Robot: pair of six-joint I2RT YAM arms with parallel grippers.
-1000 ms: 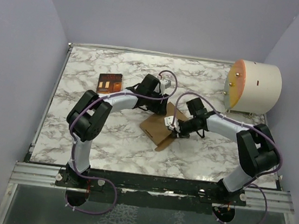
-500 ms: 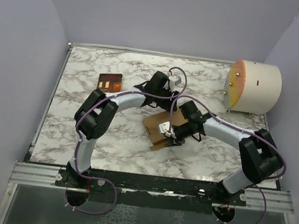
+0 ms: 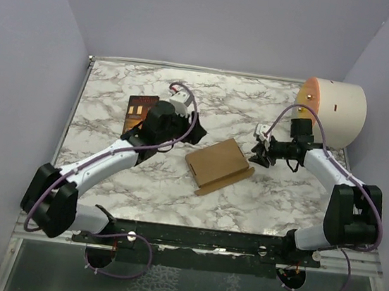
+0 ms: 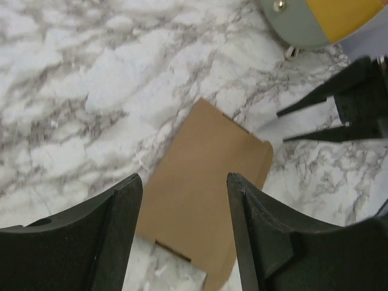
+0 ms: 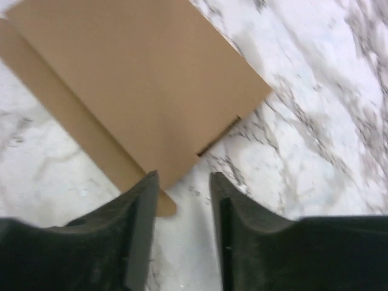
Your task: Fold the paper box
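The paper box [image 3: 218, 163] is brown cardboard, lying flat and closed on the marble table, with a flap edge along its near right side. My left gripper [image 3: 194, 133] is open and empty, above and left of the box; its view shows the box [image 4: 203, 191] between its fingers. My right gripper [image 3: 259, 153] is open and empty, just right of the box; its view shows the box [image 5: 136, 79] ahead of its fingertips. Neither gripper touches the box.
A dark book with an orange cover picture [image 3: 142, 108] lies at the back left beside my left arm. A large cream cylinder [image 3: 330, 112] stands at the back right, also in the left wrist view [image 4: 315, 21]. Purple walls surround the table.
Both grippers have let go of the box and drawn back, the left to the left and the right to the right. The box now lies flat and closed.
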